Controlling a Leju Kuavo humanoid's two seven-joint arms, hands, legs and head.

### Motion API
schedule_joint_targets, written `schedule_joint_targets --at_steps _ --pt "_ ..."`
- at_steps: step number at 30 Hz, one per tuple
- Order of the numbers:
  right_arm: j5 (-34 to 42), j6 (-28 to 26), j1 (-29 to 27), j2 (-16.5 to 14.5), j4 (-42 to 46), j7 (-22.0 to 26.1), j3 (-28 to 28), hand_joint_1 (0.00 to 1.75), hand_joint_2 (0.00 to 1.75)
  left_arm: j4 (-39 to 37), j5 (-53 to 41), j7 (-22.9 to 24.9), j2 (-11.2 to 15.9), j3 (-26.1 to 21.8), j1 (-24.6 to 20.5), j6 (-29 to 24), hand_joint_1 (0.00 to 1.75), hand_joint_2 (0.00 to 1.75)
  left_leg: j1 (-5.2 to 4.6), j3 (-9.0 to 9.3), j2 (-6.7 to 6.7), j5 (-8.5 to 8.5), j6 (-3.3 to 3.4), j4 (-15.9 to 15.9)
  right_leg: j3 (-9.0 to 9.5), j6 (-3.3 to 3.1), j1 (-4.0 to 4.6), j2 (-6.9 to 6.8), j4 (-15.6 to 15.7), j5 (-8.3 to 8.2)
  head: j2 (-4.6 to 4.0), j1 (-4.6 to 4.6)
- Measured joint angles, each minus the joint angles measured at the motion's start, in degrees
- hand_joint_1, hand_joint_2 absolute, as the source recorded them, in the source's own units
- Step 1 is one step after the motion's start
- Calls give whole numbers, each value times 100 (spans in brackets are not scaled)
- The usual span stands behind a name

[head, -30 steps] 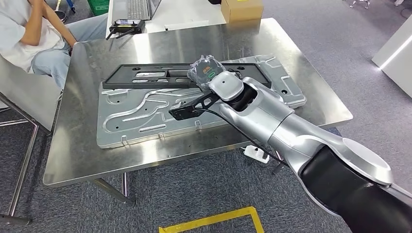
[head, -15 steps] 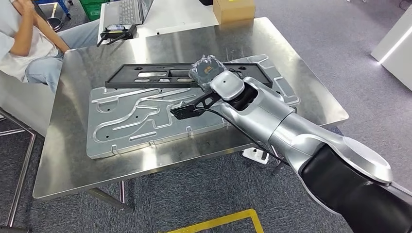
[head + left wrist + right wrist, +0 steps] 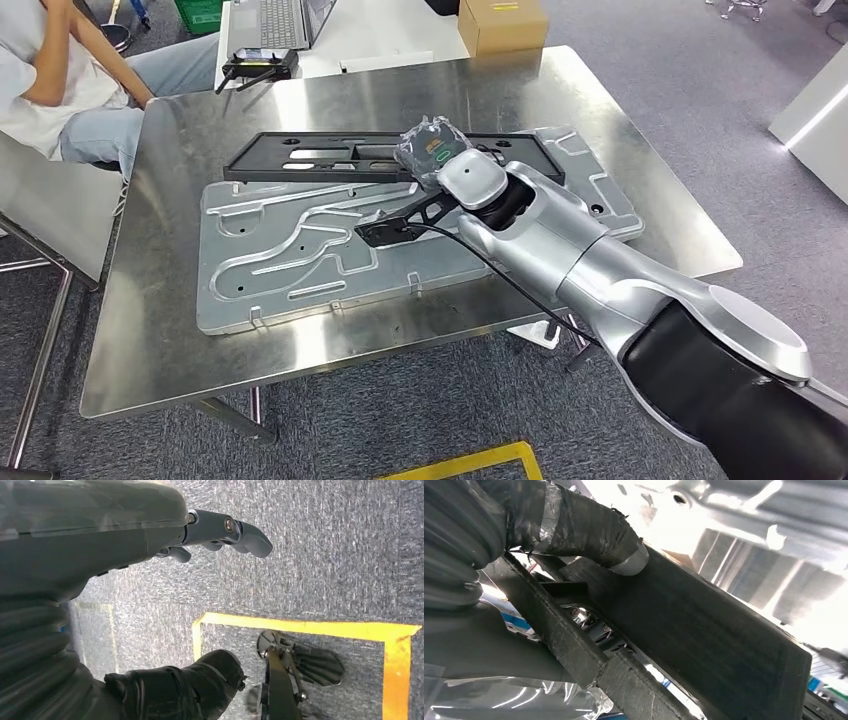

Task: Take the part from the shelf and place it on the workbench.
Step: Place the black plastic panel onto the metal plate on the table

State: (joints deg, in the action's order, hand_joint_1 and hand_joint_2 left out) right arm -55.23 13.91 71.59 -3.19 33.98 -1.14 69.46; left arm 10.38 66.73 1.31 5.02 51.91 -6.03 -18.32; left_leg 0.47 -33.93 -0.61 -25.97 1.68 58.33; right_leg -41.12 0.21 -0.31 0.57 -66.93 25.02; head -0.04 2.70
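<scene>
The part is a long flat black frame [image 3: 300,157] lying across the far edge of a silver grooved metal plate [image 3: 300,250] on the steel workbench [image 3: 180,330]. My right hand [image 3: 430,150], wrapped in clear plastic, grips the frame near its right half, with the arm reaching in over the plate. In the right wrist view the taped thumb [image 3: 589,525] presses on the black frame [image 3: 704,630]. Whether the frame rests on the plate I cannot tell. My left hand [image 3: 100,535] hangs above the grey carpet, fingers apart, holding nothing.
A seated person [image 3: 60,90] is at the bench's far left corner. Behind the bench stand a laptop [image 3: 275,20], a black device [image 3: 258,65] and a cardboard box [image 3: 505,22]. Yellow tape [image 3: 470,462] marks the carpet in front of the bench.
The whole picture has shifted, so the camera moved. My right hand still grips the black frame, now slightly nearer the plate's far edge.
</scene>
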Motion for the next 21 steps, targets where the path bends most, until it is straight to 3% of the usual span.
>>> schedule_joint_targets --at_steps 2,4,7,8,10,12,13,14,16,17,18,21 --pt "1 -1 14 13 8 -4 0 175 175 0 -3 0 -3 0 -2 0 0 175 -19 32 -12 -61 -41 17 298 -60 35 -3 645 -239 1 6" --pt "1 -1 19 23 24 -6 0 175 175 0 -9 -4 -4 0 -10 0 0 175 -24 38 -13 -88 -97 8 388 -85 63 1 803 -222 1 8" --pt "-9 4 17 38 40 -5 0 175 175 0 -15 -17 -3 0 -4 -4 0 175 -18 23 5 -187 -194 91 470 -135 13 16 907 -222 1 14" --pt "-16 6 18 41 45 -5 0 175 175 0 -15 -23 -3 0 -5 -7 0 175 -13 -68 13 -292 -226 290 510 -154 -11 17 939 -220 1 23" --pt "-25 9 1 46 49 -4 0 175 175 0 -15 -32 -3 0 -12 -16 0 175 16 -444 26 -573 -282 991 562 -182 -19 17 953 -186 0 38" --pt "-23 10 -55 57 49 -4 0 175 175 0 -15 -31 -2 0 -8 -28 0 175 35 -797 29 -642 -324 1518 616 -184 -21 21 949 -135 0 37" --pt "-22 9 -84 66 49 -4 0 175 175 0 -15 -27 -2 0 -2 -34 0 175 42 -841 31 -514 -335 1491 649 -177 -24 25 942 -104 0 37" --pt "-20 8 -103 74 49 -4 0 175 175 0 -15 -22 -1 0 4 -40 0 175 50 -773 32 -284 -340 1235 685 -165 -28 29 931 -70 0 37" --pt "-18 2 -113 86 50 -4 0 175 175 0 -15 -14 2 0 8 -52 0 175 51 -487 39 154 -331 471 733 -123 -22 37 900 6 0 40" --pt "-17 -3 -115 89 51 -4 0 175 175 0 -15 -13 3 0 2 -59 0 175 42 -368 38 255 -307 187 734 -99 -12 40 885 33 1 40" --pt "-16 -7 -126 93 52 -4 0 175 175 0 -16 -14 3 0 -3 -64 0 175 29 -304 36 270 -280 38 729 -72 -2 41 878 51 1 42" --pt "-6 -23 -196 103 59 -4 0 175 175 0 -24 -22 2 1 -13 -69 0 175 29 -257 25 215 -178 -19 731 8 6 34 878 89 1 43"
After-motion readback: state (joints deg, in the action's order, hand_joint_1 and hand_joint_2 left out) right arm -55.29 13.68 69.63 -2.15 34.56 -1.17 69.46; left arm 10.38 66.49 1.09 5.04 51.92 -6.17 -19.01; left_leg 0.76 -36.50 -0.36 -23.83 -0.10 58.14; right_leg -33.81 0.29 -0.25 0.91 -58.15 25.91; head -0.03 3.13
